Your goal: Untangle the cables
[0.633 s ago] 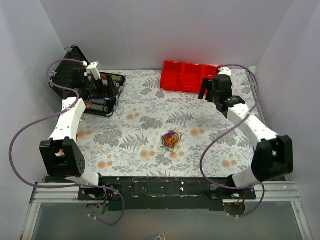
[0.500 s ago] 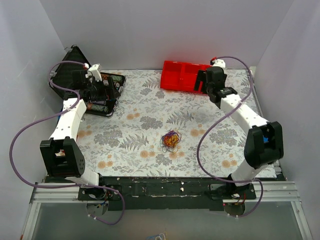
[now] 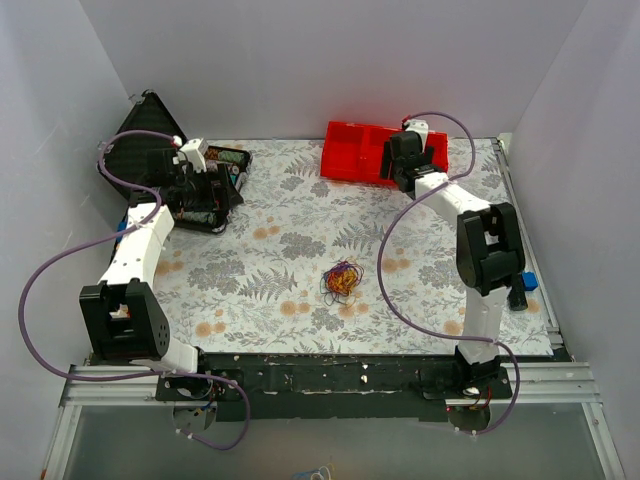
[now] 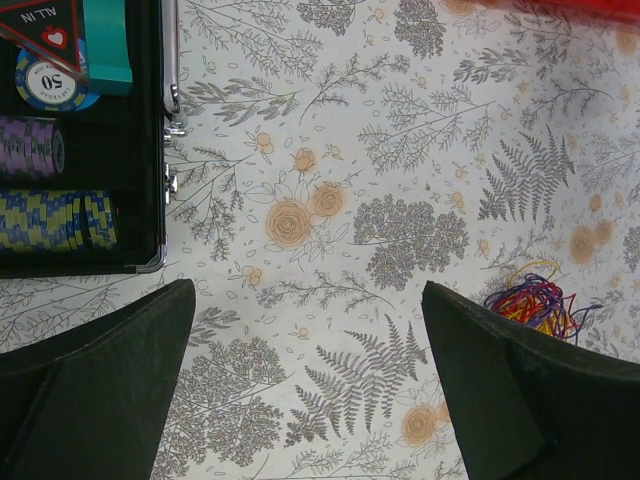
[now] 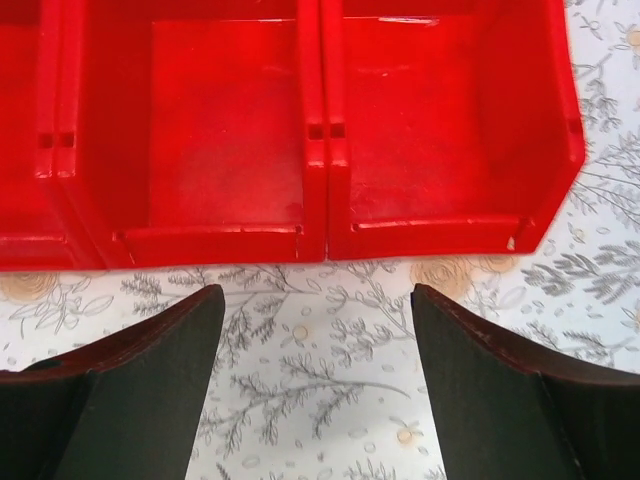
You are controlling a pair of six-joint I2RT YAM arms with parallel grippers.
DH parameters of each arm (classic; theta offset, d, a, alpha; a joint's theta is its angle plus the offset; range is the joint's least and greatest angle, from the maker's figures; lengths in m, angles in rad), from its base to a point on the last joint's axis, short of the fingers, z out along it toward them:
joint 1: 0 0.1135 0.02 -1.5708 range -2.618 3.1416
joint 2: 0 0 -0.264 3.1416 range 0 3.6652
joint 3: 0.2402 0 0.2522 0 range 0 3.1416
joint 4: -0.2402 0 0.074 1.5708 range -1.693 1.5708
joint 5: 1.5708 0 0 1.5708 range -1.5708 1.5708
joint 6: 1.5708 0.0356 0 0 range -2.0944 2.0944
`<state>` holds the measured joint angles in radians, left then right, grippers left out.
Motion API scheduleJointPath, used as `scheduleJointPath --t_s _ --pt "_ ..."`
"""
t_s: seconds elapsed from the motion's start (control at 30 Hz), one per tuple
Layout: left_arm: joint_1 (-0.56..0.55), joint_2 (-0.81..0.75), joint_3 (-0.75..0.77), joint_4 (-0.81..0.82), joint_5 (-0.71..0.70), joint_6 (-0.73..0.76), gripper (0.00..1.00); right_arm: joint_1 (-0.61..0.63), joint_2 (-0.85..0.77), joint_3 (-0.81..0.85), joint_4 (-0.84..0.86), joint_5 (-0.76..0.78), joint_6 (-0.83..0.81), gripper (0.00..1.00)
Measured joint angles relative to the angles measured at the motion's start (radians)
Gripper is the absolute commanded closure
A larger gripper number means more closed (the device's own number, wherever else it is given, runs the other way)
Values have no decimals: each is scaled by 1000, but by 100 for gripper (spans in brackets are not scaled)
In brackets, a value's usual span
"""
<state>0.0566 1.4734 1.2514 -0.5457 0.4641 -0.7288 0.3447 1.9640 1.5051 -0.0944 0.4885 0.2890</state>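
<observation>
Floral-print table (image 3: 300, 215), white walls on three sides. The cables (image 3: 343, 281) lie in one small bunch near the table centre, with bare cloth all round; the strands are too fine to sort, probably crossed. Left gripper (image 4: 308, 290) is far left by the black chip case (image 3: 222, 208), jaws wide, holding nothing. Right gripper (image 5: 317, 290) is at the far edge, just short of the red bins (image 5: 312, 160), jaws spread, nothing between.
</observation>
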Motion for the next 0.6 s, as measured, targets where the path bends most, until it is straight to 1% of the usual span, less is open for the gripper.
scheduleJointPath --t_s 0.23,0.37,0.5,0.6 --pt "0 -5 -11 0 -1 16 2 -6 171 160 -2 10 -47 18" --pt "0 -17 -30 -2 -4 22 2 -28 234 234 0 0 -56 23" --pt "0 -27 -45 0 -5 24 2 -72 259 252 -1 -29 -53 30" --pt "0 -32 -56 0 -5 25 2 -100 266 252 -1 -59 -49 41"
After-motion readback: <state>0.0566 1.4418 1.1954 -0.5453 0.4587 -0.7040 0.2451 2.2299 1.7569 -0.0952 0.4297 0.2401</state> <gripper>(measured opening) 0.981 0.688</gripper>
